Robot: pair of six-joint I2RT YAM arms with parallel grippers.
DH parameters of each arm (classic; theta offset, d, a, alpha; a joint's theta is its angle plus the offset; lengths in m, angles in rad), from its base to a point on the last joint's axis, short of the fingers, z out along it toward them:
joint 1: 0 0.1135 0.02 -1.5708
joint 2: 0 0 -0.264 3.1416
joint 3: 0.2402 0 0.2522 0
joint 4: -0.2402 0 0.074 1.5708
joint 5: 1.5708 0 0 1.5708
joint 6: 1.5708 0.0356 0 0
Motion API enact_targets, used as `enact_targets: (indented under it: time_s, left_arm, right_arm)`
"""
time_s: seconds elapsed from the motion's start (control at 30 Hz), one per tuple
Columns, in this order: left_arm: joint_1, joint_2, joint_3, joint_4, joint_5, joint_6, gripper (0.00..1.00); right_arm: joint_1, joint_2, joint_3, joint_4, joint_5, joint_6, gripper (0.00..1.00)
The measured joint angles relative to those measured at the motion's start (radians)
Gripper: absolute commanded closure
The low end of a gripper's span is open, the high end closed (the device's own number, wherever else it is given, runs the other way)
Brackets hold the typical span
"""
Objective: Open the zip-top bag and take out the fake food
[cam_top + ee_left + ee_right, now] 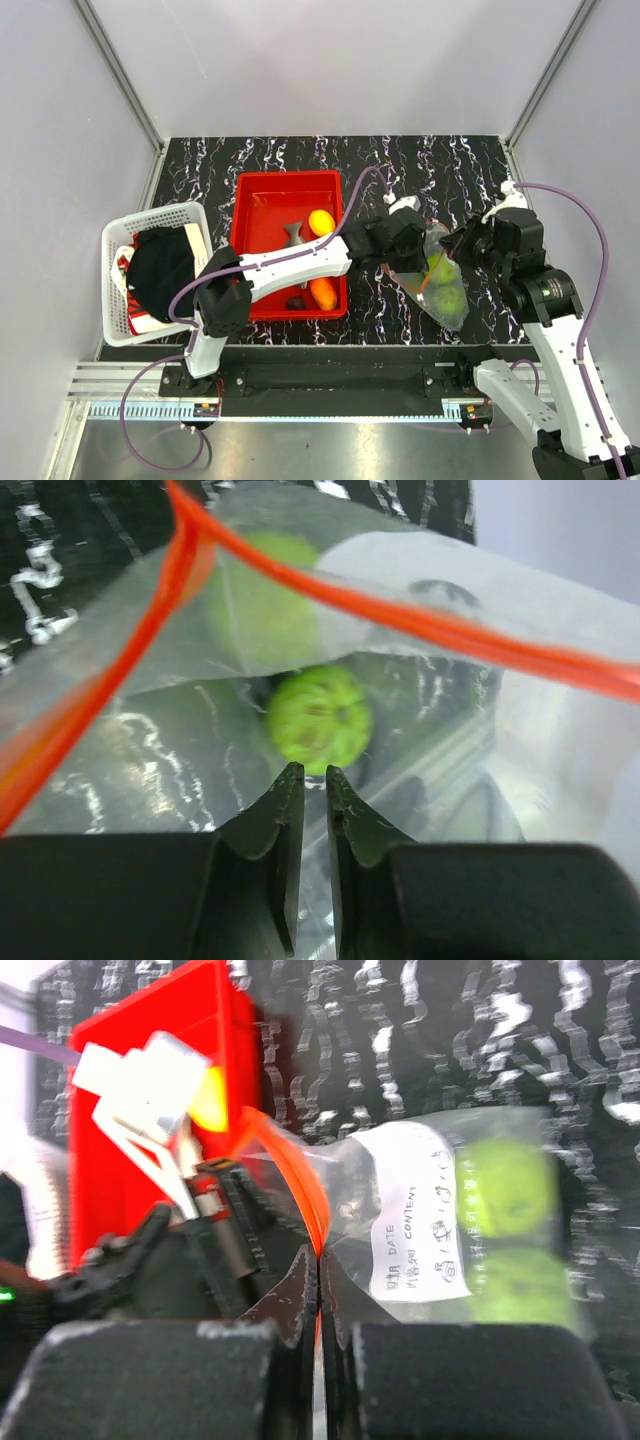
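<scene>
Black marbled worktop [270, 155], grey walls. Zip-top bag [436, 240] right of centre, mouth open. Left hand [306, 772] slightly open, right hand [318, 1260] pinched on its lip. Two green fruits [441, 268] inside, not yet out. Fish [293, 234], yellow piece [321, 221], orange piece [323, 293] in red tray [262, 190].

Both arms reach inward — left pincer [313, 776] and right pincer [318, 1260] face each other, jaws pressed nearly together.

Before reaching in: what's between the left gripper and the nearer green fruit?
Only clear film of the zip-top bag, seen in the left wrist view.
</scene>
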State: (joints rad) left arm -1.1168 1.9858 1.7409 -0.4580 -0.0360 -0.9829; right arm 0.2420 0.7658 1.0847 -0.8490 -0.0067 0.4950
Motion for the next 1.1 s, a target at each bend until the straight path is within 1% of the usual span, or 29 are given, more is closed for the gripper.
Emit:
enact_targets:
  time_s: [0.23, 0.37, 0.53, 0.63, 0.83, 0.87, 1.0, 1.1]
  left_arm:
    - [0.006, -0.002, 0.005, -0.034, -0.08, 0.003, 0.79]
    - [0.011, -0.02, -0.005, -0.055, -0.116, 0.019, 0.75]
    - [0.014, -0.068, -0.061, -0.06, -0.13, 0.033, 0.75]
    - [0.015, -0.068, -0.096, -0.059, -0.124, 0.041, 0.75]
    - [0.015, -0.068, -0.188, -0.049, -0.106, 0.056, 0.75]
    - [0.014, -0.068, -0.198, -0.048, -0.103, 0.06, 0.74]
    - [0.011, -0.069, -0.224, -0.035, -0.1, 0.075, 0.62]
    - [0.01, -0.074, -0.262, -0.017, -0.1, 0.081, 0.59]
  right_arm:
    - [0.0, 0.003, -0.038, 0.112, -0.158, 0.127, 1.0]
    - [0.0, 0.0, -0.079, 0.193, -0.235, 0.191, 1.0]
    - [0.0, -0.004, -0.147, 0.232, -0.247, 0.203, 1.0]
    - [0.0, -0.013, -0.189, 0.24, -0.246, 0.203, 1.0]
    - [0.0, -0.037, -0.203, 0.234, -0.239, 0.193, 1.0]
    - [0.0, -0.037, -0.203, 0.233, -0.239, 0.19, 1.0]
    - [0.0, -0.036, -0.203, 0.226, -0.238, 0.179, 1.0]
    - [0.0, -0.035, -0.203, 0.222, -0.235, 0.172, 1.0]
